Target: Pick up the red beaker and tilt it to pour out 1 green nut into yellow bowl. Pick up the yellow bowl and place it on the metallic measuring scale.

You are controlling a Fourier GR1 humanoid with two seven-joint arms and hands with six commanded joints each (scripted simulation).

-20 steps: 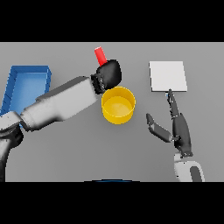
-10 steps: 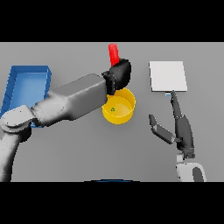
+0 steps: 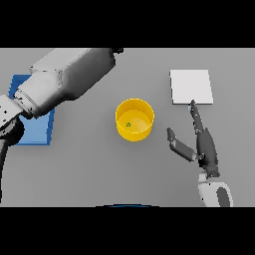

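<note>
One green nut (image 3: 128,124) lies in the yellow bowl (image 3: 134,130); right hand (image 3: 201,144) relaxed, fingers straight.

A plain grey worktop (image 3: 99,169) is filling the whole view from edge to edge, so no wall, floor or window is showing. Its surface is looking smooth, matt and bare of any pattern or seam. Soft, even light is falling on it from above, and the things standing on it are casting only faint, short shadows. The grey is appearing slightly lighter toward the far edge and a little darker nearer the middle. Nothing of a room beyond the worktop is coming into view.
</note>
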